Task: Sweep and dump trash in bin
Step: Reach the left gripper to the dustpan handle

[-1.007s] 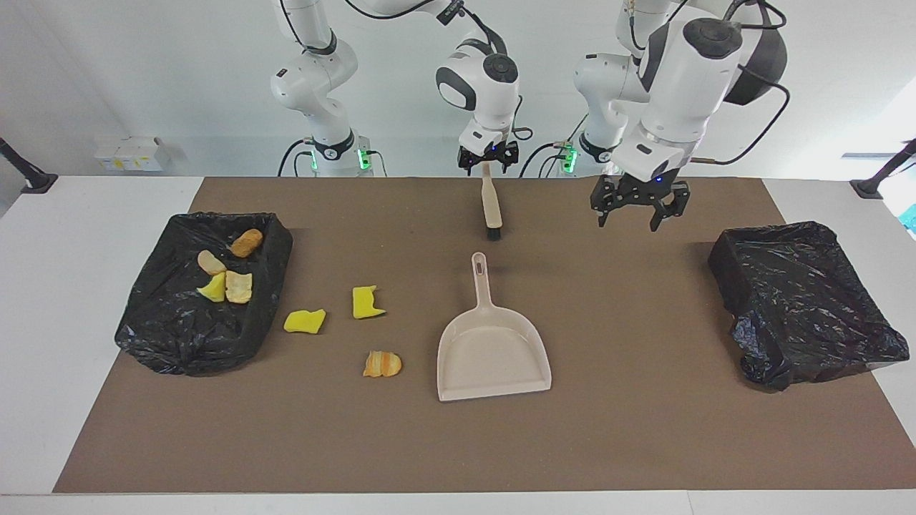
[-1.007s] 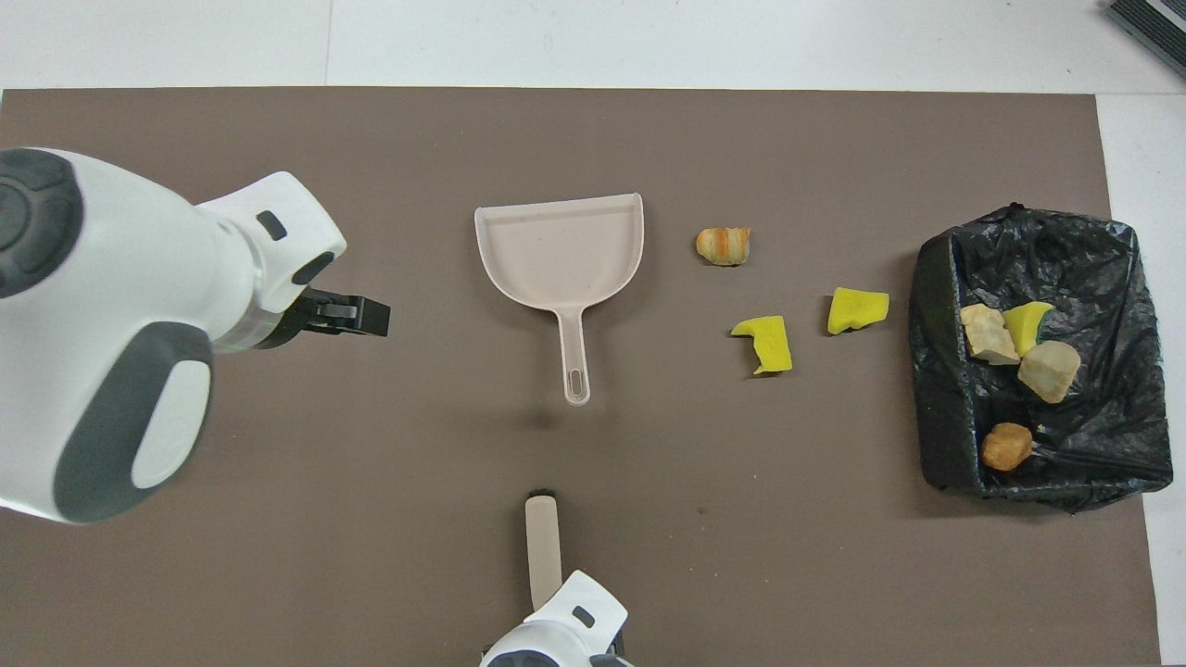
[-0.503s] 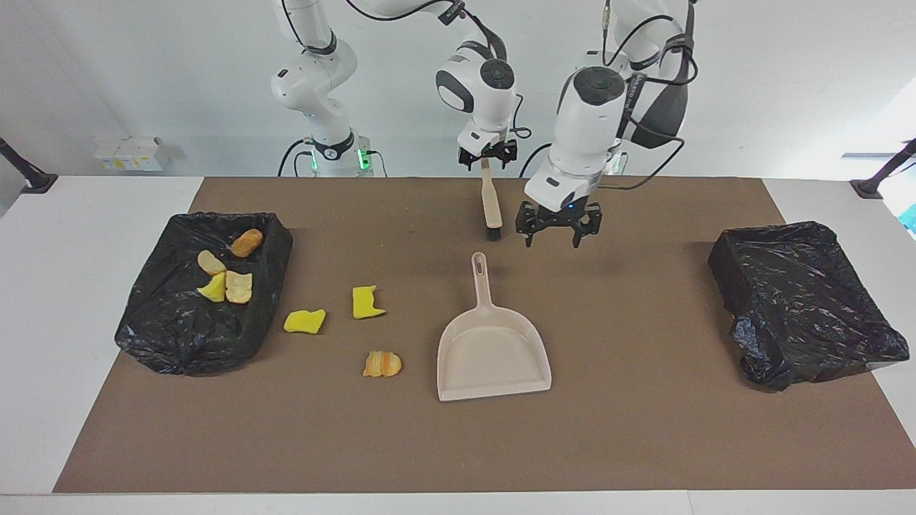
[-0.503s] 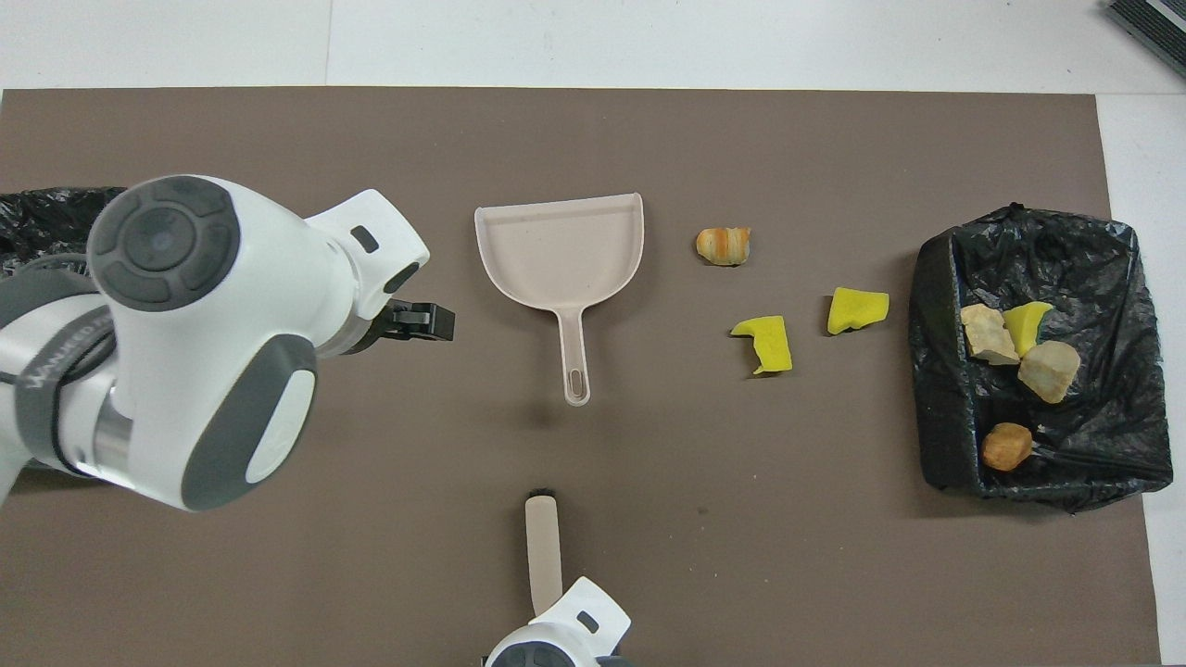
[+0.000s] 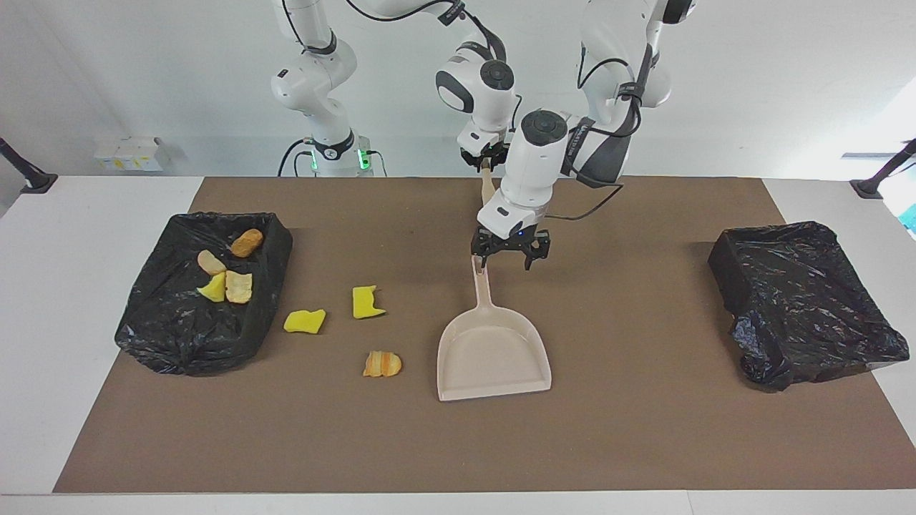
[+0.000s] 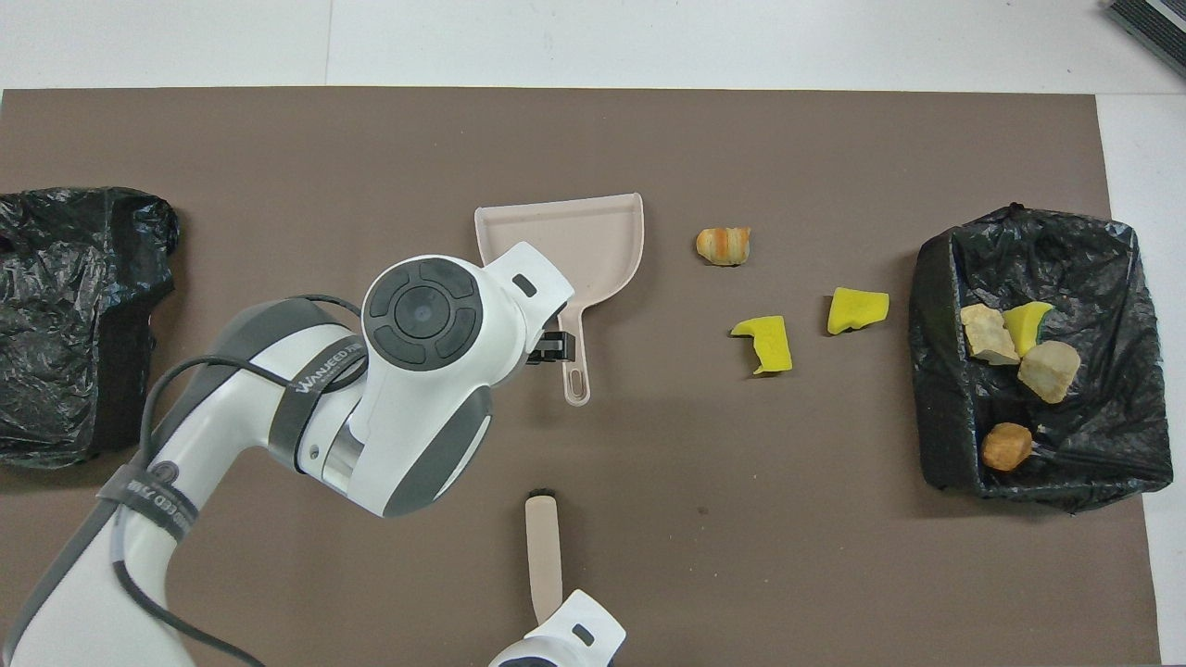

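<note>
At right arm's end of bench [image 5: 43, 286]: black-lined bin [image 5: 179, 336] held four trash scraps [image 5: 225, 286]. Beside it on mat, three more lay loose: two yellow pieces [image 5: 304, 320], one bread-like lump [image 5: 382, 364]. Then dustpan [image 5: 494, 354], handle [image 5: 485, 290] pointing toward robots (long axis along reach). Left jaws spread, high over handle tip, offset slightly toward left arm's end; no contact. Right jaws pinched brush [image 6: 543, 547], grip half hidden by left arm. Second bin [image 5: 801, 300] stood well apart.
</note>
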Tool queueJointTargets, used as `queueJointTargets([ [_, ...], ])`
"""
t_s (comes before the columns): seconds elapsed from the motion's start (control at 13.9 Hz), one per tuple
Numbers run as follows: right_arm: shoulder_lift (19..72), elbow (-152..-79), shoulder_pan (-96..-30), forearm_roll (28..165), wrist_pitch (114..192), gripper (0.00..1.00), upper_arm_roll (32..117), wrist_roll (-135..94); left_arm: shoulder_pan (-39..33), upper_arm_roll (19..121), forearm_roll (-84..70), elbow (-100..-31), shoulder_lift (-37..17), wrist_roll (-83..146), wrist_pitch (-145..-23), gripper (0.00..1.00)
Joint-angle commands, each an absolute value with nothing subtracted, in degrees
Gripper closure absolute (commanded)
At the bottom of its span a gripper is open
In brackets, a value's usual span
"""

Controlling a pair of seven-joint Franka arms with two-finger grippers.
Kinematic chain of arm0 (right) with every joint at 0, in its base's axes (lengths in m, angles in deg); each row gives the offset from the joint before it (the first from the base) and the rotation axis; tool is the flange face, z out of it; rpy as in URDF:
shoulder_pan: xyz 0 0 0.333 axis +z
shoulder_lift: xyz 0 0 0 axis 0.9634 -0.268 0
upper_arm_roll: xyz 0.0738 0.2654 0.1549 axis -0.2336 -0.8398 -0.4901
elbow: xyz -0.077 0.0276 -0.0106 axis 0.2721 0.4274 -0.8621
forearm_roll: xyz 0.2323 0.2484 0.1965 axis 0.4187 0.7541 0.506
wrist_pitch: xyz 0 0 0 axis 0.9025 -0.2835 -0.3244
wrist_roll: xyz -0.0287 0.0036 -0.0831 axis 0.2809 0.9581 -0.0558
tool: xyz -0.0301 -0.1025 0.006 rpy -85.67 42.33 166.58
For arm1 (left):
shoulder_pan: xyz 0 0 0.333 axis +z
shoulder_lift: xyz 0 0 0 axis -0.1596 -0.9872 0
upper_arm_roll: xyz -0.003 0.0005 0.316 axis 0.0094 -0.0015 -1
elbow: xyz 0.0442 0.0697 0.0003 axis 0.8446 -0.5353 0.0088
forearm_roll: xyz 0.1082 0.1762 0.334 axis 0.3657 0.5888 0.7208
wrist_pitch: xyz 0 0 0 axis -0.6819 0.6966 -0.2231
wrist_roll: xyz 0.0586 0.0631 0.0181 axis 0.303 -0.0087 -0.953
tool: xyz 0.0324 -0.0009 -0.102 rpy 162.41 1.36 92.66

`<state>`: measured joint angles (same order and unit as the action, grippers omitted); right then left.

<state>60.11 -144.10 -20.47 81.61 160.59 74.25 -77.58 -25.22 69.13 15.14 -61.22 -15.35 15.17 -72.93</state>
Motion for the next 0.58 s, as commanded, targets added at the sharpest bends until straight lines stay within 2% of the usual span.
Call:
queueJointTargets([
  [0.0, 61.61, -144.11, -22.85, 82.86, 159.29, 1.0, 74.48, -79.6, -26.85, 68.31, 14.27, -60.76, -16.98, 13.62, -75.69, 0.0],
  [0.29, 66.71, -144.11, -29.88, 82.78, 153.43, 1.0, 74.57, -78.64, -30.37, 68.31, 14.54, -60.76, -21.28, 5.72, -80.88, 0.0],
  [0.5, 69.08, -144.54, -36.9, 81.64, 146.04, 1.0, 74.65, -73.74, -30.28, 68.31, 14.71, -60.85, -21.2, 5.88, -80.45, 0.0],
])
